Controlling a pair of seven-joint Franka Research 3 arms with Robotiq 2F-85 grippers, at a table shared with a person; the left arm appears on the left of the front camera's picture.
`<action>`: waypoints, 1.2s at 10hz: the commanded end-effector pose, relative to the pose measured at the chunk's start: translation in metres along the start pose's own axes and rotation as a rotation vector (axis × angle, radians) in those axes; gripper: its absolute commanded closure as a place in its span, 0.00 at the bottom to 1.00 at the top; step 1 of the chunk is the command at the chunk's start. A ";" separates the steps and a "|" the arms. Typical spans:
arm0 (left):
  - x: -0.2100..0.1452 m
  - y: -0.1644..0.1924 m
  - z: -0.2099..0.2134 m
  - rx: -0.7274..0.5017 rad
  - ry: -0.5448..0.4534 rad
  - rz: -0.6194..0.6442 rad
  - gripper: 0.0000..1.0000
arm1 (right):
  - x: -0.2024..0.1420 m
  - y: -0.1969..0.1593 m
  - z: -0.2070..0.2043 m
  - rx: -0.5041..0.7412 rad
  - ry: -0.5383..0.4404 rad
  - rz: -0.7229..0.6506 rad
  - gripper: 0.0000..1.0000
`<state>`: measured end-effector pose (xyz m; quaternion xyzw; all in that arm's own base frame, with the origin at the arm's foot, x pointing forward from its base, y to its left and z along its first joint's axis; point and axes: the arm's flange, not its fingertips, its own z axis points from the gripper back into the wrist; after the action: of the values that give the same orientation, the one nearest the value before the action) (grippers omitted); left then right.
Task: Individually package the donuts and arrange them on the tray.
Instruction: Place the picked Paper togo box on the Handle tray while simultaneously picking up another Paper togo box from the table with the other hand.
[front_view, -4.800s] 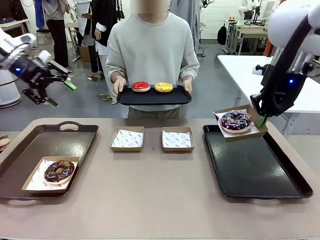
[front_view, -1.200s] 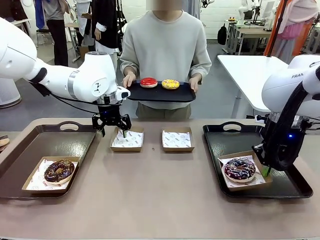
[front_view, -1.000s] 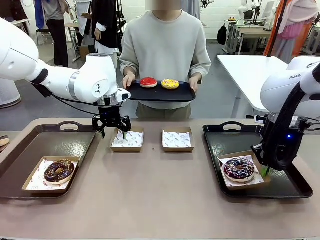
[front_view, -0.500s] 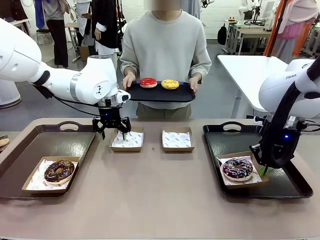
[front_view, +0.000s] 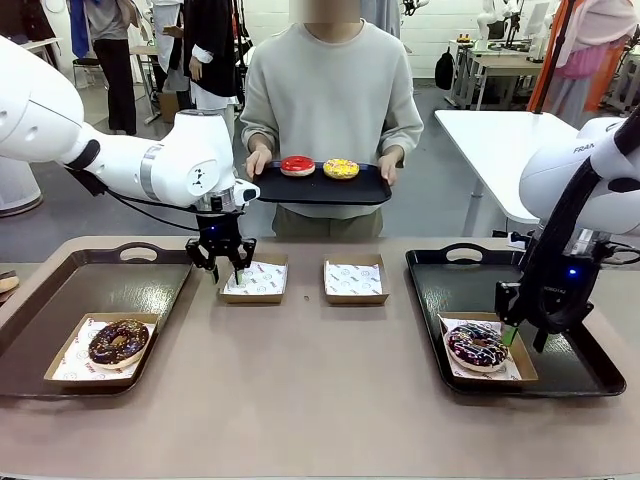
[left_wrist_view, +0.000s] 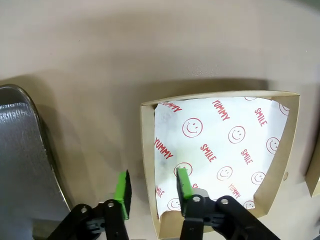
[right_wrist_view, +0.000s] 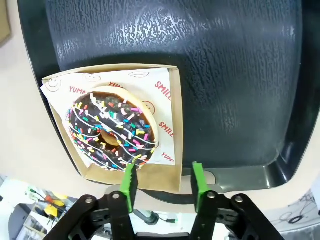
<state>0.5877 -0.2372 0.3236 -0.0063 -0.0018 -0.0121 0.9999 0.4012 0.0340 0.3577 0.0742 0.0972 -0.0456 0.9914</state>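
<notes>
My left fingers (left_wrist_view: 152, 187) sit each side of the empty box's (left_wrist_view: 220, 150) wall; I cannot tell if they grip. My right fingers (right_wrist_view: 162, 172) are open beside the purple donut (right_wrist_view: 130, 125).

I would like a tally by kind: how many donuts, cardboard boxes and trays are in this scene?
Donuts: 4 (chocolate, purple, red, yellow)
Boxes: 4 (two filled, two empty)
Trays: 3 (left, right, person's)
Total: 11
</notes>
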 end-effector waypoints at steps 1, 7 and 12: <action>0.004 -0.002 0.003 0.006 0.004 0.037 0.93 | 0.002 -0.002 0.002 0.034 0.011 0.010 0.03; 0.005 0.003 0.011 0.004 0.003 0.058 1.00 | -0.004 -0.008 0.010 0.078 0.010 0.011 0.00; -0.011 -0.011 0.099 -0.043 -0.079 0.030 1.00 | -0.057 -0.105 0.105 0.774 0.112 0.268 0.00</action>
<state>0.5821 -0.2423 0.4039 -0.0224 -0.0352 -0.0067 0.9991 0.3506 -0.0480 0.4496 0.3967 0.1018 0.0670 0.9098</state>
